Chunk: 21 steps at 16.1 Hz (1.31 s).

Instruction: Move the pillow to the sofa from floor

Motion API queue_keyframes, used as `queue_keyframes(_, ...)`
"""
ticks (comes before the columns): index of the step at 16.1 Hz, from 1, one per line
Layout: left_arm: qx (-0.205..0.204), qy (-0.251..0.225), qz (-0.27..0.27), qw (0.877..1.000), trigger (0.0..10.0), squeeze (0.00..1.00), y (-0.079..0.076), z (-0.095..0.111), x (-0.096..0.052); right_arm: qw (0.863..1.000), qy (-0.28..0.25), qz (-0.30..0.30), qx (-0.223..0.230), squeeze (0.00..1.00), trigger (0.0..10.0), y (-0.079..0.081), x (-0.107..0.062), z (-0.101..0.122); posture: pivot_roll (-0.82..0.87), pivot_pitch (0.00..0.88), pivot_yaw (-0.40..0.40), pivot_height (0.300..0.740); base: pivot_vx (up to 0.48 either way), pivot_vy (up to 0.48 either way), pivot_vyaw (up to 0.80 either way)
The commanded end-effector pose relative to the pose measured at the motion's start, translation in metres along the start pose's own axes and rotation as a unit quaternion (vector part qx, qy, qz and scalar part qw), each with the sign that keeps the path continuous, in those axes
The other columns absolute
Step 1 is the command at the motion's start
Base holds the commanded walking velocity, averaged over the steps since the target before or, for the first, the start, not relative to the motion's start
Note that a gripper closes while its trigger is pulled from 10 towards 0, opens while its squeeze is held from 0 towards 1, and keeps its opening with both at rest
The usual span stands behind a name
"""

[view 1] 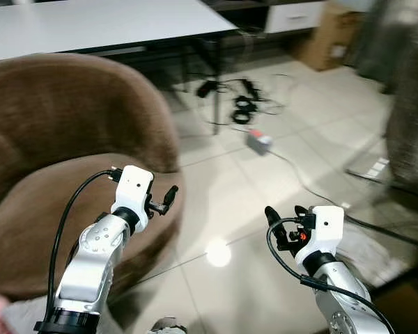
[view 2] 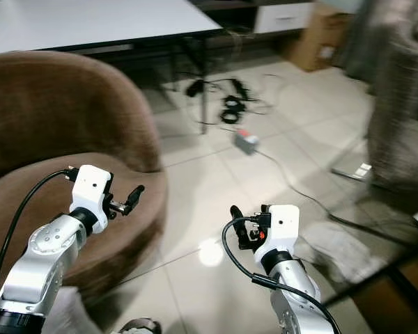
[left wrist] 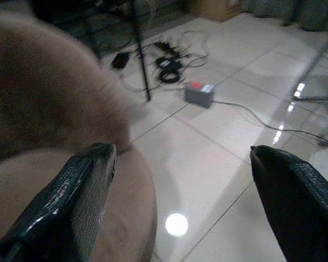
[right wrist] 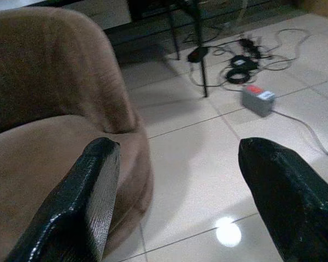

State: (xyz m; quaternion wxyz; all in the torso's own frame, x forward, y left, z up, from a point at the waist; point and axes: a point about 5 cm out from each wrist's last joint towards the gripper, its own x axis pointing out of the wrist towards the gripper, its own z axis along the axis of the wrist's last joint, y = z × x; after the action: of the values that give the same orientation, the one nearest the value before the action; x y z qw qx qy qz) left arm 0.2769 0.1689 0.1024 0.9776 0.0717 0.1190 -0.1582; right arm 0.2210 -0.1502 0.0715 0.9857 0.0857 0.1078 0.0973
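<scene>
Item one: brown sofa, a round upholstered tub seat with a curved back, standing on the robot's left. The seat cushion is bare, so the delivery is not yet made.

Item two: left gripper, raised at the seat's front edge, fingers spread wide and holding nothing. The wrist view shows both black fingers far apart with floor between them. Likely carried up and ready for a large soft load.

Item three: right gripper, held forward over the tiled floor, jaws likewise wide and empty, as its wrist view confirms.

Item four: the pillow. No cushion can be made out with certainty. A pale soft shape lies on the floor to the right of the right arm, but the blur prevents calling it the pillow; it may be only cloth.

Item five: clutter. A grey power strip and tangled black cables lie beneath a white table; a cardboard box stands beyond.
</scene>
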Motion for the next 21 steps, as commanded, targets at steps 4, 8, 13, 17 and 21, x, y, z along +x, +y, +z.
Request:
queue_keyframes(4,-0.007,-0.014,-0.036,0.999,10.0,1.00,-0.003,0.005,-0.005,1.000,0.007,-0.014,0.003,1.00,10.0,-0.007,-0.004,-0.002,0.11,0.025,-0.050,0.735,0.000,0.000,0.80)
queue_keyframes(8,-0.010,-0.013,-0.036,0.999,10.0,1.00,-0.003,0.006,-0.007,1.000,0.003,-0.013,0.006,1.00,10.0,-0.010,-0.001,0.001,0.12,0.014,-0.059,0.735,0.000,0.000,0.80)
queue_keyframes(13,0.028,-0.030,-0.006,0.999,10.0,0.00,0.001,0.013,-0.002,1.000,0.004,0.004,0.017,0.03,10.0,-0.006,-0.001,0.000,0.12,0.000,-0.052,0.735,0.000,0.000,0.80)
queue_keyframes(17,0.030,-0.029,-0.010,0.999,10.0,0.00,-0.002,0.012,-0.002,1.000,0.007,0.012,0.020,0.00,10.0,-0.004,-0.002,-0.002,0.12,0.000,-0.050,0.735,0.000,0.000,0.80)
queue_keyframes(21,0.070,-0.050,0.012,0.996,10.0,0.00,0.003,0.012,-0.003,1.000,0.008,0.004,0.016,0.00,10.0,-0.006,-0.002,-0.001,0.12,0.001,-0.051,0.735,0.000,0.000,0.80)
